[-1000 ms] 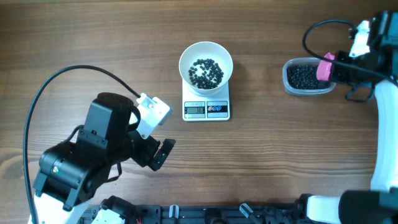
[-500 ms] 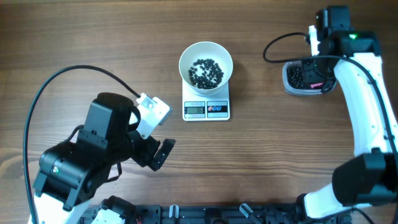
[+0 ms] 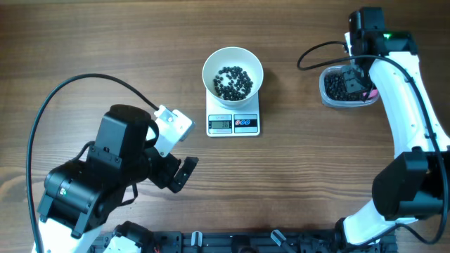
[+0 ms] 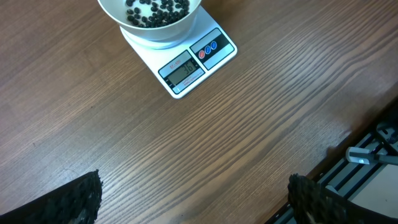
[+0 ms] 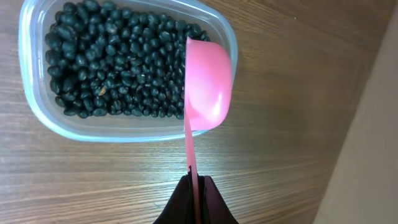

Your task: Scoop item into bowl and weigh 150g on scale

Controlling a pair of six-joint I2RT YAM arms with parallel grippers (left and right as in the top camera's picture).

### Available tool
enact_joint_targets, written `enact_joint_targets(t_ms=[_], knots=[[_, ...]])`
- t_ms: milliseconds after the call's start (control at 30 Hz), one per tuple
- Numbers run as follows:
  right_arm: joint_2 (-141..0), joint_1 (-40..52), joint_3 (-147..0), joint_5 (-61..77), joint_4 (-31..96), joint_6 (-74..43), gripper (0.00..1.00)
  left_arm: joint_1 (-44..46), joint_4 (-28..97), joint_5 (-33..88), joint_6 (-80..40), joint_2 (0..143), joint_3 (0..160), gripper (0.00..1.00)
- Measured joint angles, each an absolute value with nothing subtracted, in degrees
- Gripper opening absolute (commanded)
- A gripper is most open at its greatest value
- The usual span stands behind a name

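The white bowl (image 3: 247, 59) stands on the white scale (image 3: 233, 124) at the table's middle, with a thin layer of black beans, the item (image 3: 233, 82), inside. More of the item (image 5: 106, 62) fills a clear plastic tub (image 5: 124, 132) at the far right. My right gripper (image 5: 194, 185) is shut on the thin handle of a pink scoop (image 5: 208, 84). The scoop is turned on its side over the tub's right end. My left gripper (image 4: 193, 186) stands open above bare wood in front of the scale (image 4: 193, 62), holding nothing.
The tub (image 3: 330, 97) sits near the table's right edge, under my right arm (image 3: 401, 91). My left arm (image 3: 105, 176) and its black cable (image 3: 84, 81) take up the front left. A dark rail (image 3: 232, 242) runs along the front edge.
My right arm has come down lower over the tub, bringing the pink scoop with it. The left arm, bowl and scale have not moved.
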State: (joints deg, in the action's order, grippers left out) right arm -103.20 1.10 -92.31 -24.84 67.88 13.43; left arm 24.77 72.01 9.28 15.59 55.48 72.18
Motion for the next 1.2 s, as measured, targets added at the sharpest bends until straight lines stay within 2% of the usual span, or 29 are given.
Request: enact_joint_targets(t_ms=[667, 933, 1200], knots=[[-106.0, 1.2, -92.4, -8.9, 68.1, 15.1, 0.04, 24.8, 72.0, 9.3, 15.6, 55.5, 72.2, 1.00], [-106.0, 0.4, -92.4, -7.0, 68.1, 12.0, 0.05, 24.8, 72.0, 9.3, 15.6, 55.5, 72.2, 1.00], [-106.0, -4.2, -92.7, -0.2, 68.1, 7.7, 0.05, 24.8, 72.0, 9.3, 15.6, 55.5, 72.2, 1.00]])
